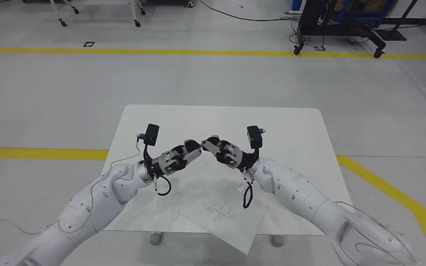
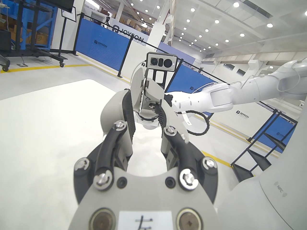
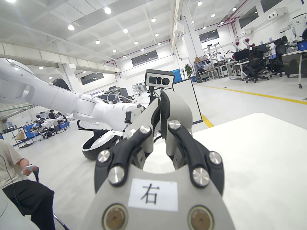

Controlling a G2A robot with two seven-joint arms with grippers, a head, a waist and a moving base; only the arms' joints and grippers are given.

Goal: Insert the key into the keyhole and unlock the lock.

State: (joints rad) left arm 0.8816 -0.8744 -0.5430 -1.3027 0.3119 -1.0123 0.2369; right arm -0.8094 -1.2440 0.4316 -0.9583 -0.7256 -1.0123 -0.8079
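Insertion approach judged in hand: above the table (image 1: 293, 133) centre, the right gripper (image 1: 211, 142), fingers pressed together, meets the left gripper (image 1: 194, 147), fingers apart; key and lock are indiscernible, and the next move demands fine alignment.

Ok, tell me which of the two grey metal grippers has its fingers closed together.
The right gripper: its black-padded fingers meet with no gap between them. On the left gripper the fingers stand clearly apart.

Smooth matt table (image 1: 299, 133); matt grey metal jaws.
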